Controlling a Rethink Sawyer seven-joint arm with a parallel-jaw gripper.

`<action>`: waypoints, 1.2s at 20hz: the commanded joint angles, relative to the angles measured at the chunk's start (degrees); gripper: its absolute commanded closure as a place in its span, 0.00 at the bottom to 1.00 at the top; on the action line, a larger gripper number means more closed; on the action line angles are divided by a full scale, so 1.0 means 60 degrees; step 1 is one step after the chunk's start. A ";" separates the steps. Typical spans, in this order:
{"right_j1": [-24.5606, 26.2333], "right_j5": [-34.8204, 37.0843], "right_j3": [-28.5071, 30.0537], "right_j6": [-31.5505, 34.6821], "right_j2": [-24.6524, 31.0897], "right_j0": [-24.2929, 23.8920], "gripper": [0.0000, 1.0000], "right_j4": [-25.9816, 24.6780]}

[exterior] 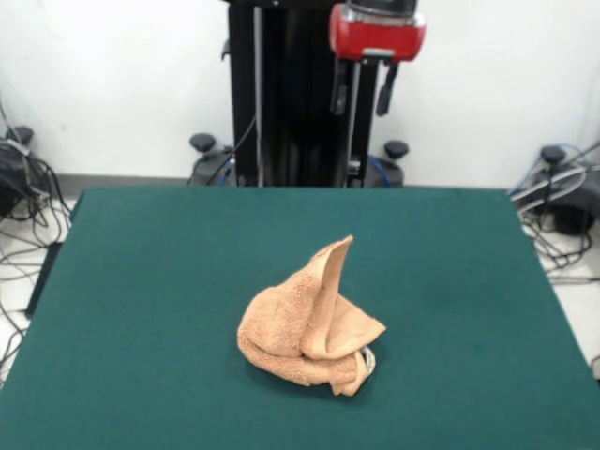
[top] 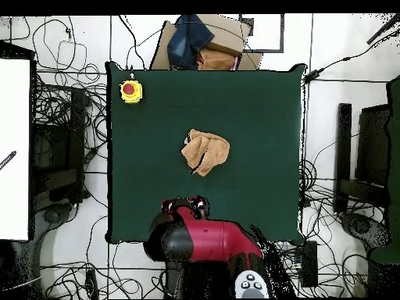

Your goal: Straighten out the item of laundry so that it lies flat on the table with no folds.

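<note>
The peach-orange towel point(exterior: 309, 323) lies crumpled in a heap near the middle of the dark green table point(exterior: 141, 281), with one corner standing up in a peak and a small tag at its lower right. It also shows in the overhead view point(top: 205, 151) as a bunched, folded lump on the table point(top: 258, 117). My gripper point(exterior: 362, 94) hangs under the red arm head at the table's far side, high above the surface and well apart from the towel. Its two black fingers point(exterior: 339, 94) stand apart with nothing between them. In the overhead view the gripper point(top: 185, 207) sits near the table's bottom edge.
A yellow box with a red button point(top: 130, 91) sits at the table's top left corner in the overhead view. A cardboard box with dark blue cloth point(top: 199, 39) lies beyond the top edge. Cables point(exterior: 23, 216) cover the floor around the table.
</note>
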 commanded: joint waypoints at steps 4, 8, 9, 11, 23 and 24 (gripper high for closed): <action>0.1392 -0.0605 -0.0116 0.0893 0.0551 -0.0120 0.00 -0.0841; 0.1691 -0.0701 -0.0327 0.0951 0.0497 -0.0123 0.00 -0.0938; 0.1772 -0.0714 -0.0399 0.0946 0.0489 -0.0126 0.00 -0.0958; 0.1864 -0.0711 -0.0507 0.0946 0.0474 -0.0121 0.00 -0.0987; 0.1393 0.0948 -0.1094 0.0492 0.1105 -0.0528 0.00 -0.0625; 0.1438 0.1017 -0.1169 0.0434 0.1141 -0.0572 0.00 -0.0648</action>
